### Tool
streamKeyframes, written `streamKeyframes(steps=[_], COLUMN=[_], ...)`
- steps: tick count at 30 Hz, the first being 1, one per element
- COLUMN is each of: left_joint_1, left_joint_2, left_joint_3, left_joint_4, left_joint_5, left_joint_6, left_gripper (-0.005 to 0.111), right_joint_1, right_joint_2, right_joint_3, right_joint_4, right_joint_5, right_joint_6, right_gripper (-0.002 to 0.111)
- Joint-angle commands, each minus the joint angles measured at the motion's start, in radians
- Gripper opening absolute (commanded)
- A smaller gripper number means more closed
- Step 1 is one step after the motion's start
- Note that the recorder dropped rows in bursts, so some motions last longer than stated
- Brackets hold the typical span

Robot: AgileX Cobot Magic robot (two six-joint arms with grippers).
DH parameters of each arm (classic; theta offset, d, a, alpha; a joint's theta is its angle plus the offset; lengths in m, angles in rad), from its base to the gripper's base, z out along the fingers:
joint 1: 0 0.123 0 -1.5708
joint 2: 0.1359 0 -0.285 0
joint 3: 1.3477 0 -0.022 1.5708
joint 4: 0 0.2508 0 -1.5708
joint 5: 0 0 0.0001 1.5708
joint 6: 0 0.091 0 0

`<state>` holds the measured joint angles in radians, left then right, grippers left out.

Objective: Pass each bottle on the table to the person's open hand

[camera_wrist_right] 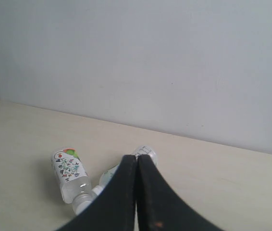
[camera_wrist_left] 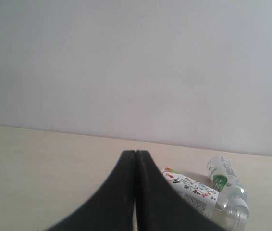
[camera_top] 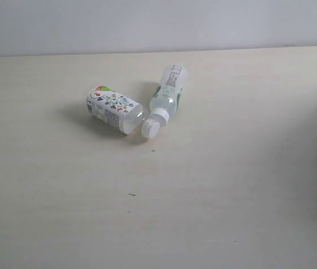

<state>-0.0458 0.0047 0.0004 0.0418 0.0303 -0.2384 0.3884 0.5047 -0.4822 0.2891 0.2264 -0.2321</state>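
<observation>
Two bottles lie on my worktop [camera_top: 231, 185].
The stubby white bottle [camera_top: 113, 110] and slim green-label bottle [camera_top: 167, 95] lie mid-worktop, necks close together; my left pincer [camera_wrist_left: 135, 154] and right pincer [camera_wrist_right: 137, 159] are both pressed together.

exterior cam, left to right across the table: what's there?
Stubby bottle → slim bottle. Both lie on their sides on the table.
</observation>
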Motion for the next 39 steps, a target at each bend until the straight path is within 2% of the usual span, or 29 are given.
streamKeyframes(steps=[1,30,34,39], left_joint_1=[-0.002,-0.002,-0.002,-0.002], left_joint_2=[-0.005,-0.005,-0.005,-0.005], left_joint_3=[0.0,0.0,0.0,0.0], left_joint_4=[-0.004,-0.004,-0.004,-0.004], left_joint_5=[-0.003,-0.003,-0.003,-0.003], left_joint_6=[0.0,0.0,0.0,0.0], left_gripper=[0.0,0.0,0.0,0.0], right_joint_1=[-0.005,-0.005,-0.005,-0.005], right_joint_2=[-0.004,-0.004,-0.002,-0.002], right_joint_3=[0.006,0.006,0.065,0.129], right_joint_4=[0.001,-0.004,-0.004,-0.004], right_joint_5=[-0.004,0.003,-0.096,-0.1], right_joint_6=[-0.001,-0.001,-0.001,-0.001], right_gripper=[0.0,0.0,0.0,0.0])
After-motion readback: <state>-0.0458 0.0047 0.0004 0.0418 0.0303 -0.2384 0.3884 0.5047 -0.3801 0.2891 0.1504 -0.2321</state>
